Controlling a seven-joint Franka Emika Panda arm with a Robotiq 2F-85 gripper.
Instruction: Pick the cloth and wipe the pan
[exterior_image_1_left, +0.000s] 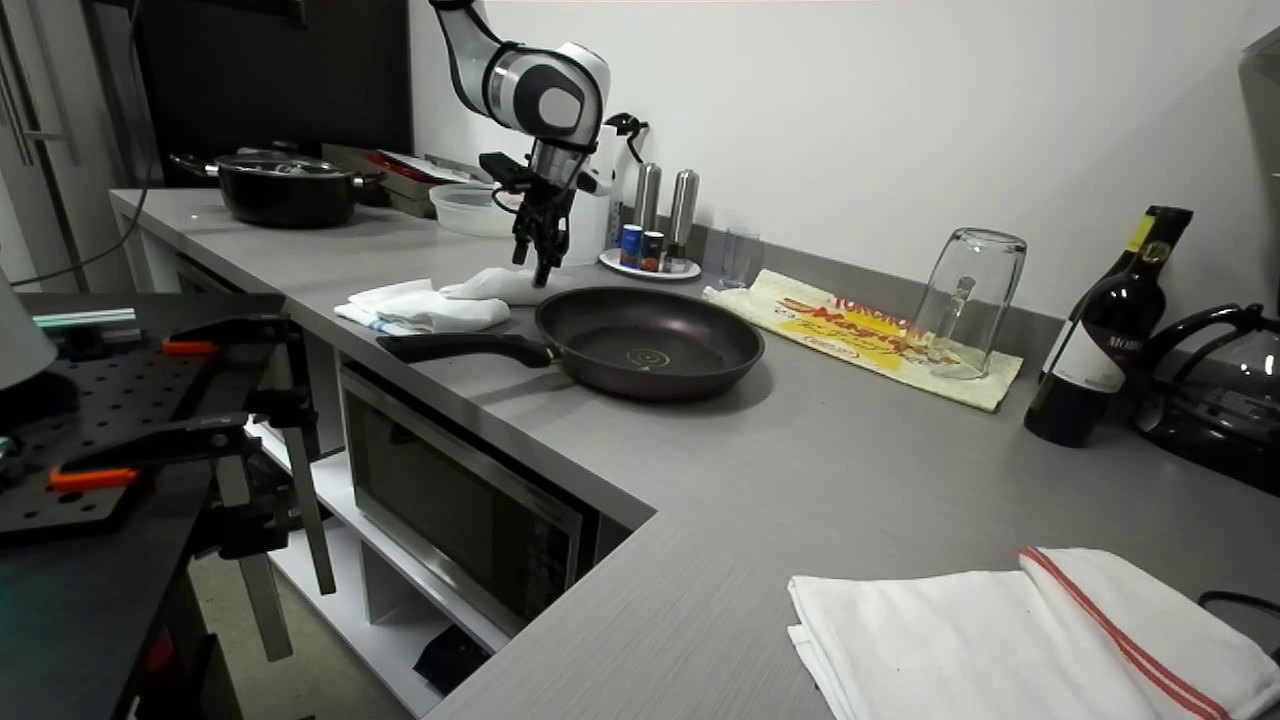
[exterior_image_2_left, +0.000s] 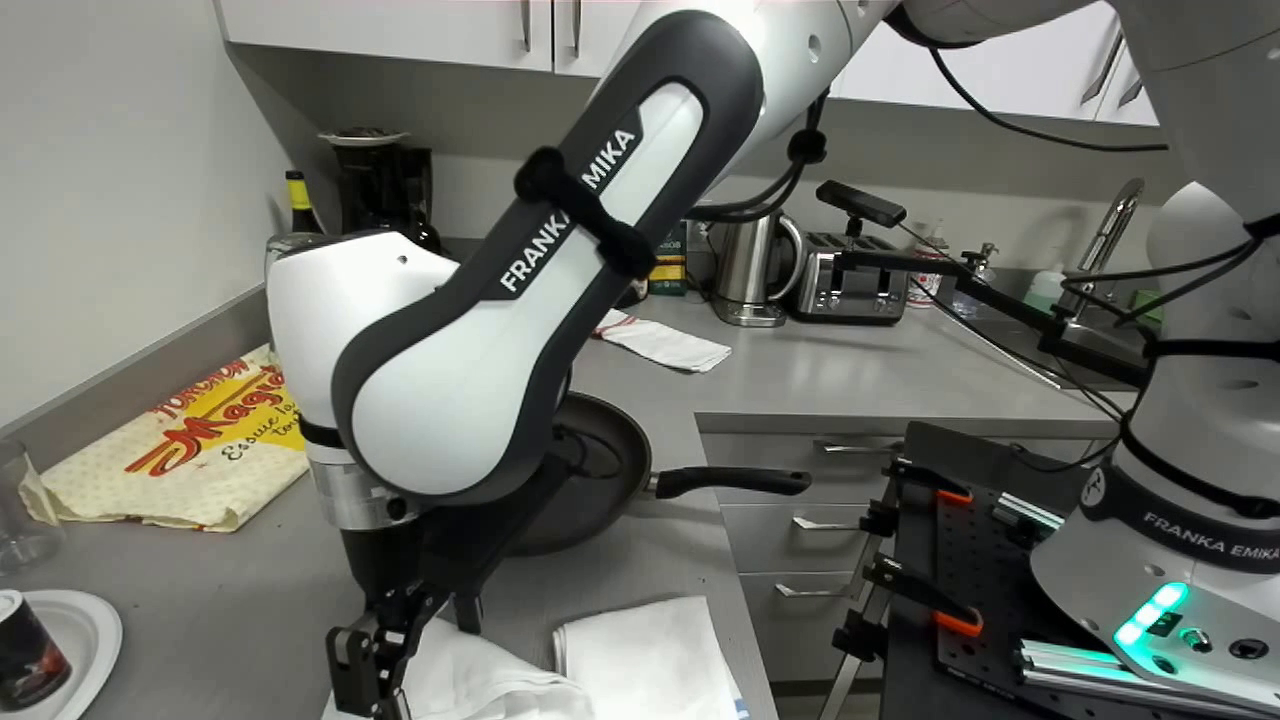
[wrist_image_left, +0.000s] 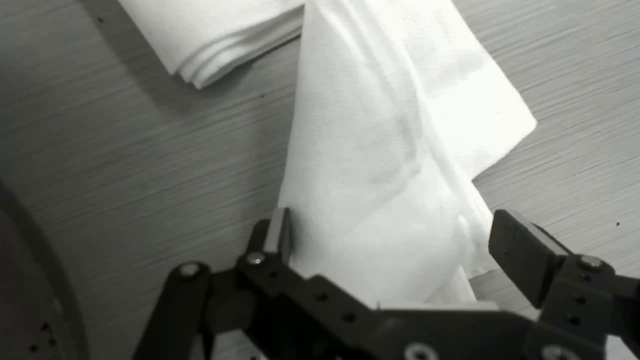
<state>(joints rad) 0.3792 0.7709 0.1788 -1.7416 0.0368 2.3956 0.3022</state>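
On the countertop (exterior_image_1_left: 800, 470), an exterior view alone shows the whole pan (exterior_image_1_left: 648, 348).

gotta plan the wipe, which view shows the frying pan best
An exterior view: the whole frying pan, handle included, is unobstructed. The arm partly hides it in an exterior view; the wrist view catches only a dark edge.
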